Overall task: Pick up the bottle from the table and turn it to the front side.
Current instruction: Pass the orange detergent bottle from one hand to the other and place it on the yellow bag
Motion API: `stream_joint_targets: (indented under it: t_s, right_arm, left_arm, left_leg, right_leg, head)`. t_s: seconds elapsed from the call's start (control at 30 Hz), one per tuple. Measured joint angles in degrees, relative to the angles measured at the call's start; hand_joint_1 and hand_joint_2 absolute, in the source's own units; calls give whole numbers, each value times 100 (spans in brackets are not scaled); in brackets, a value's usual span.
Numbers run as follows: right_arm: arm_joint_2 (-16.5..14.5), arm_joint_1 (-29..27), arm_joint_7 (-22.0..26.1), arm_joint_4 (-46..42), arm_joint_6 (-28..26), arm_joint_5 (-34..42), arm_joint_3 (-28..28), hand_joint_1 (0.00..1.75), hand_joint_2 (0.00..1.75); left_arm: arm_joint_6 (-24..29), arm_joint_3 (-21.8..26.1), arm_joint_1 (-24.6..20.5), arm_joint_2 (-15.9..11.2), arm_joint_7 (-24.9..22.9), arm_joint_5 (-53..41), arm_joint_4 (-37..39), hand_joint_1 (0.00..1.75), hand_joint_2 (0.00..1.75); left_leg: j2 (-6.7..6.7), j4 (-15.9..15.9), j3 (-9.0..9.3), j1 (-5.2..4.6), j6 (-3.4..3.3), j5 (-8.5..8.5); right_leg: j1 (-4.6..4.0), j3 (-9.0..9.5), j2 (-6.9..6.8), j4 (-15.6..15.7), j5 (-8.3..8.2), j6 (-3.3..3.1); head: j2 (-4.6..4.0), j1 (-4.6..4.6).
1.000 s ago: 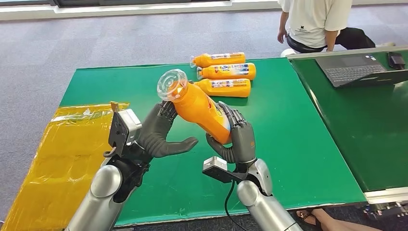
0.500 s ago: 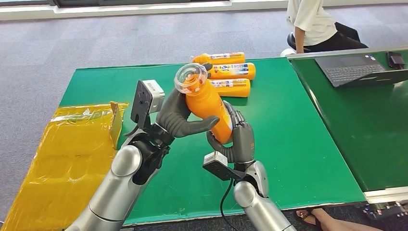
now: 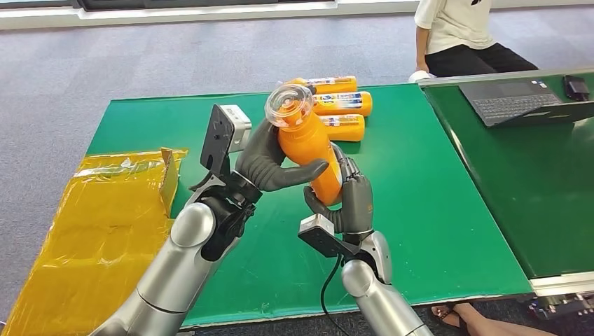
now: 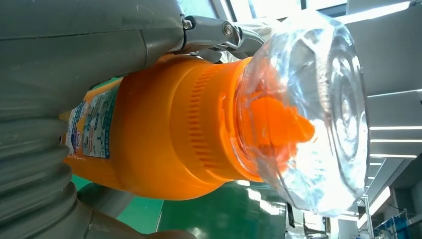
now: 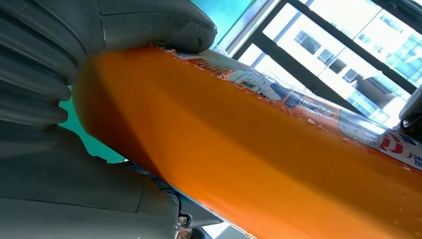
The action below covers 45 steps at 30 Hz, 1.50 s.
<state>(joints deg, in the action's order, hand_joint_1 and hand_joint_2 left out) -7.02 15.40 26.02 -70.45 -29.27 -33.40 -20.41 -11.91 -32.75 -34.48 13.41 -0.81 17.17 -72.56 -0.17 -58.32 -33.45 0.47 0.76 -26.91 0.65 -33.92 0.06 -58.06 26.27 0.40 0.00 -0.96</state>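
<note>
Head view has the bottle (image 3: 306, 143) lifted clear of the worktop (image 3: 434, 203), held between both hands and tipped slightly, its clear cap (image 3: 288, 106) up and toward the camera. The right hand (image 3: 347, 196) grips the lower body from behind and below, fingers wrapped round the base; the left hand (image 3: 270, 164) clasps the upper body just under the cap, its thumb lying across the near side. Left wrist view shows the orange shoulder and a strip of label (image 4: 92, 127) turned toward that palm; right wrist view shows the label (image 5: 318, 107) running along the side away from the right palm. My reading is that the pick-up is done and the turning is in hand: a two-handed regrasp, so the bottle can be rotated about its long axis until the label faces front. The next move probably calls for one hand to ease while the other twists, keeping the smooth body from slipping. Compared with half a second ago, the bottle stands a little more upright and higher, and the left hand has moved further round it. Three more bottles (image 3: 329, 105) lie beyond the hands, a laptop (image 3: 522, 98) well off past the right hand, and a person (image 3: 462, 35) sits behind it.
</note>
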Motion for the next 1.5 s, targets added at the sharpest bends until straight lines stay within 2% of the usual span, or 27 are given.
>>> stream_joint_targets:
  t_s: [0.6, 0.67, 0.7, 0.73, 0.8, 0.83, 0.87, 1.5]
  right_arm:
    - [-28, 51, -25, 103, 1, 36, 152, 175, 175]
    - [-28, 51, -32, 105, 6, 36, 160, 175, 175]
    - [-29, 51, -34, 105, 12, 36, 164, 175, 175]
    - [-30, 52, -36, 105, 20, 36, 168, 175, 175]
    - [-33, 51, -36, 107, 35, 36, 173, 175, 175]
    - [-33, 51, -37, 108, 42, 36, 175, 175, 175]
    - [-34, 51, -40, 111, 48, 36, 175, 175, 175]
    - [-87, 5, -93, 132, 17, -35, 276, 175, 175]
  left_arm:
    - [134, -202, -365, 157, -4, 54, 570, 0, 175]
    - [174, -217, -383, 177, -2, 48, 619, 16, 175]
    - [201, -232, -392, 186, 4, 43, 644, 30, 175]
    - [226, -252, -401, 196, 11, 37, 671, 58, 175]
    - [256, -285, -416, 207, 28, 28, 716, 129, 175]
    - [269, -294, -422, 209, 33, 26, 735, 159, 175]
    - [281, -300, -426, 210, 40, 19, 753, 175, 175]
    - [323, -439, -509, 307, 169, -294, 907, 175, 175]
  left_leg:
    - [0, 0, 0, 0, 0, 0]
    - [0, 0, 0, 0, 0, 0]
    - [-1, 0, 0, 0, 0, 0]
    - [-1, 0, 0, 0, 0, 0]
    - [-1, 0, 0, 0, 0, 0]
    - [-1, 0, 0, 0, 0, 0]
    - [-1, 0, 0, 0, 0, 0]
    - [0, 0, 0, 0, 0, 0]
  right_leg:
    - [-1, 1, 0, 0, 0, 0]
    - [0, 1, 0, 0, 0, 0]
    - [0, 1, -1, 0, 0, 0]
    - [0, 1, -1, 0, 0, 0]
    - [0, 2, -1, 0, 0, 0]
    - [0, 2, 0, 0, 0, 0]
    - [0, 2, 0, 0, 0, 0]
    - [0, 1, -1, 0, 0, 0]
  head:
    - [0, 0]
    - [0, 0]
    - [0, 0]
    - [0, 0]
    - [0, 0]
    - [0, 0]
    - [0, 0]
    - [0, 0]
